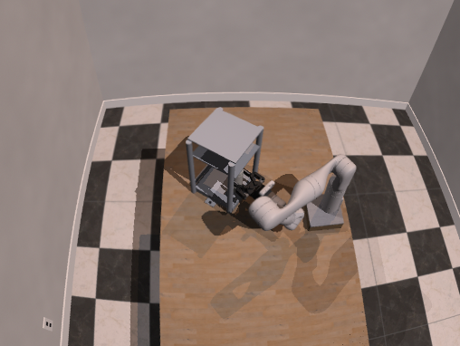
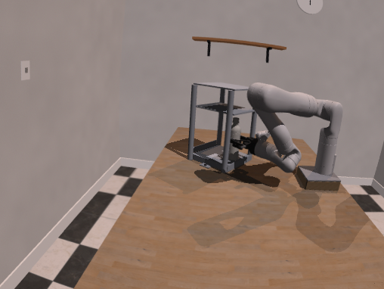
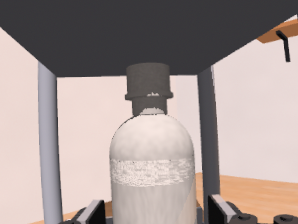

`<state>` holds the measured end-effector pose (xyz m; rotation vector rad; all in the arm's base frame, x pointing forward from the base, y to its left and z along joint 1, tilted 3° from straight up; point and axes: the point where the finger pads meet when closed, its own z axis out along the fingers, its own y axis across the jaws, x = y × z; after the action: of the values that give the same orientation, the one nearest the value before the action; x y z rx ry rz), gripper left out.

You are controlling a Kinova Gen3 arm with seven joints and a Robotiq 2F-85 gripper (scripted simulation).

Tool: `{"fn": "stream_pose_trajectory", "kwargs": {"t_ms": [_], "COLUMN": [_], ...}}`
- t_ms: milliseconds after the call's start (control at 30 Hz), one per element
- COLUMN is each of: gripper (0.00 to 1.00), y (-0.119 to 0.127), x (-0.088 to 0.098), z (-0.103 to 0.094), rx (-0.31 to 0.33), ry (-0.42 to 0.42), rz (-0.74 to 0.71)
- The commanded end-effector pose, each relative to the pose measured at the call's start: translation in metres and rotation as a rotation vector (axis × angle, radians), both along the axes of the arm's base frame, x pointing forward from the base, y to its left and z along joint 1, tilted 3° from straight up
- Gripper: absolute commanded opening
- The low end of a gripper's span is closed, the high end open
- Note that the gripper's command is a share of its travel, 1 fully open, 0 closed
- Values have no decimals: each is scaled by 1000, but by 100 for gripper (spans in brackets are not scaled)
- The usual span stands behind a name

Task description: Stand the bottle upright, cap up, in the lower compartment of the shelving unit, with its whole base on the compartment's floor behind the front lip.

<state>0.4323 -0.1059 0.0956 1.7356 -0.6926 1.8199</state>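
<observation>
Where the bottle [image 1: 239,179] [image 2: 236,130] [image 3: 152,150] stands: upright in the shelving unit's [image 1: 224,136] [image 2: 193,125] [image 3: 49,150] lower compartment; base seating unclear
Gripper [image 1: 244,187] [image 2: 235,143] [image 3: 156,212]: released, fingers flanking the bottle
Risk: crooked withdrawal could snag its side, tipping it

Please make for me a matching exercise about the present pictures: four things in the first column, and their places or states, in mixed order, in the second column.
Things:
1. bottle
2. gripper
3. wooden wall shelf
4. wall clock

Places or states:
A. mounted on two black brackets
B. open, its fingers on both sides of a pale body
C. cut off by the upper edge of the exterior view
D. upright, dark cap on top, inside the shelving unit

Right pairs: 1-D, 2-B, 3-A, 4-C.
</observation>
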Motion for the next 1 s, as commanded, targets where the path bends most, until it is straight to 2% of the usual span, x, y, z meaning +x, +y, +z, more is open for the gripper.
{"fn": "stream_pose_trajectory", "kwargs": {"t_ms": [0,967], "gripper": [78,78], "y": [3,20], "x": [-1,-19], "z": [0,-1], "rx": [0,0], "ry": [1,1], "rz": [4,4]}}
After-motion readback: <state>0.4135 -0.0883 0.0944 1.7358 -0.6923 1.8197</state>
